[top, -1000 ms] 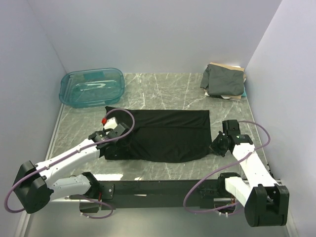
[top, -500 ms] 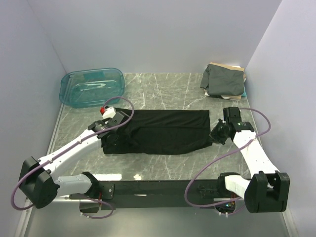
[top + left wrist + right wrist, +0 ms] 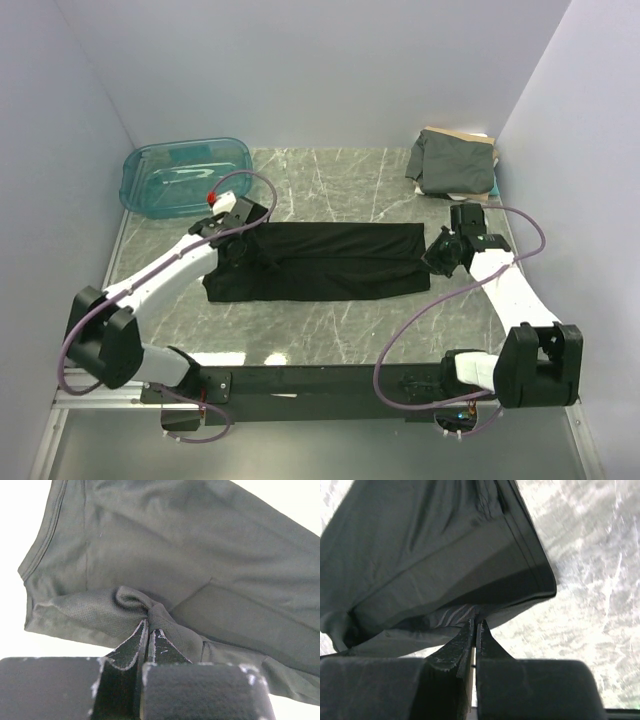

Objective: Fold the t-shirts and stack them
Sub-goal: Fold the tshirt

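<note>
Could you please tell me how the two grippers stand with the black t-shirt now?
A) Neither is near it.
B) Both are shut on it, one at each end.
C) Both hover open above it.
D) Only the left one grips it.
B: each wrist view shows the jaws closed on dark cloth, the left gripper at the left end of the black t-shirt and the right gripper at its right end.

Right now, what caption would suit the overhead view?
Left gripper and right gripper pinch opposite ends of a black t-shirt.
</note>
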Action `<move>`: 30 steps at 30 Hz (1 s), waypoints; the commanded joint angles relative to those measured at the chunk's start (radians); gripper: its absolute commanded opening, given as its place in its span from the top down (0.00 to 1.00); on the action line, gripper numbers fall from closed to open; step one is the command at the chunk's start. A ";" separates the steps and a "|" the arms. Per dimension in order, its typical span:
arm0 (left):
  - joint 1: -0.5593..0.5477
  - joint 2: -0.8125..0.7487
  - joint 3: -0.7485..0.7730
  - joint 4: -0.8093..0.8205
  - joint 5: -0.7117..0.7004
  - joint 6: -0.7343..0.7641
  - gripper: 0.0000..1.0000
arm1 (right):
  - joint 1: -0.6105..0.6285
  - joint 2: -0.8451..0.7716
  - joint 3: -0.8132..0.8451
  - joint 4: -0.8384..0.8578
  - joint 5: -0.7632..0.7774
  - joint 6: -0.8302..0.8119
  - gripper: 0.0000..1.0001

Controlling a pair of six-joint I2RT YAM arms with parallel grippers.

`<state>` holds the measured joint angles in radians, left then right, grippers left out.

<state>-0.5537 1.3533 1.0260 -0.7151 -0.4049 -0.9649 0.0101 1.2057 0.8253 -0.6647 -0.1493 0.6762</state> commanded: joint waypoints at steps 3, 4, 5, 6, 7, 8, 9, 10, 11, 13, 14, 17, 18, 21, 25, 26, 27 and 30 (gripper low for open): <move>0.040 0.084 0.091 0.032 -0.003 0.068 0.99 | -0.004 0.049 0.060 0.076 0.019 0.016 1.00; 0.044 0.102 0.100 0.032 -0.005 0.068 0.99 | -0.005 0.055 0.060 0.083 0.013 0.023 1.00; 0.051 0.109 0.100 0.049 -0.005 0.074 0.99 | -0.006 0.066 0.060 0.095 0.011 0.026 1.00; 0.057 0.112 0.100 0.066 0.001 0.084 0.99 | -0.004 0.072 0.060 0.100 0.010 0.029 1.00; 0.061 0.118 0.097 0.084 0.021 0.107 0.99 | -0.005 0.081 0.060 0.109 0.011 0.037 1.00; 0.063 0.122 0.098 0.116 0.034 0.124 0.99 | -0.006 0.084 0.060 0.115 0.010 0.039 1.00; 0.067 0.130 0.103 0.127 0.041 0.138 0.99 | -0.006 0.089 0.060 0.120 0.008 0.040 1.00; 0.067 0.145 0.109 0.138 0.050 0.162 0.99 | -0.006 0.094 0.061 0.122 0.010 0.042 1.00; 0.067 0.155 0.111 0.150 0.054 0.176 0.99 | -0.006 0.103 0.063 0.123 0.011 0.043 1.00; 0.070 0.185 0.129 0.157 0.051 0.195 0.99 | -0.006 0.112 0.066 0.125 0.013 0.043 1.00; 0.072 0.196 0.135 0.160 0.051 0.206 0.99 | -0.006 0.120 0.066 0.128 0.014 0.042 1.00; 0.077 0.236 0.160 0.164 0.040 0.232 0.99 | -0.006 0.135 0.069 0.135 0.019 0.043 1.00; 0.080 0.245 0.166 0.166 0.038 0.238 0.99 | -0.006 0.140 0.069 0.140 0.017 0.045 1.00; 0.090 0.276 0.187 0.177 0.041 0.249 0.99 | -0.006 0.153 0.072 0.152 0.019 0.052 1.00; 0.107 0.314 0.215 0.186 0.034 0.259 0.99 | -0.030 0.173 0.083 0.149 0.043 0.049 1.00; 0.112 0.319 0.220 0.189 0.038 0.264 0.99 | -0.032 0.176 0.083 0.152 0.047 0.051 1.00; 0.118 0.325 0.223 0.197 0.050 0.272 0.99 | -0.033 0.178 0.081 0.157 0.045 0.052 1.00; 0.127 0.354 0.250 0.201 0.064 0.302 0.99 | -0.039 0.196 0.086 0.162 0.044 0.056 1.00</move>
<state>-0.4374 1.6878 1.2194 -0.5549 -0.3584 -0.7113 -0.0204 1.3918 0.8593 -0.5339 -0.1291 0.7204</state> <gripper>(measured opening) 0.015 0.020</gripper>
